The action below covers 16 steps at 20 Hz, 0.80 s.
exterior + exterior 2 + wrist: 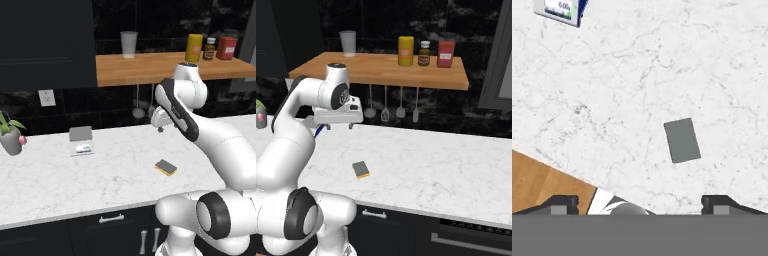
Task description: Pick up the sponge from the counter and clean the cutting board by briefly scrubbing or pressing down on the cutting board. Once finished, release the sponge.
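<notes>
One thing matters before anything else: the sponge point(165, 167) lies flat on the counter point(60, 185), grey scrub side up, by itself near the front edge, and your gripper point(639, 204) hangs well above it with nothing between the fingers. In the hand view the two fingertips point(559, 204) sit far apart at the bottom, so the tool is spread wide and ready. The sponge appears there as a grey rectangle, a little down and to the right of centre and slightly turned, so you would do well to slide the hand until the block sits midway between the tips, then roll the wrist so the fingers close across its short sides. Come straight down and stop just short of the marble; the foam will probably squash, so a gentle squeeze should be enough. Keep away from the digital kitchen scale at the back. I cannot make out the cutting board in these views, so plan to look for it once the sponge is lifted.
</notes>
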Tool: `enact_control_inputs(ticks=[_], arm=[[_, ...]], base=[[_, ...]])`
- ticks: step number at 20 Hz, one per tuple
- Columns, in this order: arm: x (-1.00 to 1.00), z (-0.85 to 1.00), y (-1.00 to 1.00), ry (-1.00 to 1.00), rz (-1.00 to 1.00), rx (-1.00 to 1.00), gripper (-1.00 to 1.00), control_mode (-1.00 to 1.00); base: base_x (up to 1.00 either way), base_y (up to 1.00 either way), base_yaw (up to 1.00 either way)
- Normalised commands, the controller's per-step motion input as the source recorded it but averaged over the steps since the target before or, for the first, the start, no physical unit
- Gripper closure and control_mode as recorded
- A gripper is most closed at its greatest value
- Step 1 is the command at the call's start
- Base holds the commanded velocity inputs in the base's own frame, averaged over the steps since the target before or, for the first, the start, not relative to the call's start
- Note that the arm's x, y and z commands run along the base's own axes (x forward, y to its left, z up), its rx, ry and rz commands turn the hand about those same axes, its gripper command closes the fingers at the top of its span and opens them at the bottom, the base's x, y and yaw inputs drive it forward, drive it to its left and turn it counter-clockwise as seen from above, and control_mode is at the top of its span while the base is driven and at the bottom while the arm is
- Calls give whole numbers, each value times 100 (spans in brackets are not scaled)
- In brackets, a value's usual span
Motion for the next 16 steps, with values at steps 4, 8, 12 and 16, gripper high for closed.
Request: enact_control_inputs(ticks=[4, 8, 12, 16], arm=[[2, -42, -18, 21, 47, 0, -100, -100], [0, -19, -9, 7, 27, -2, -100, -100], [0, 0, 0, 0, 4, 0, -100, -100], [0, -12, 3, -7, 0, 0, -100, -100]], base=[[0, 0, 0], [0, 0, 0], [0, 0, 0], [0, 0, 0]])
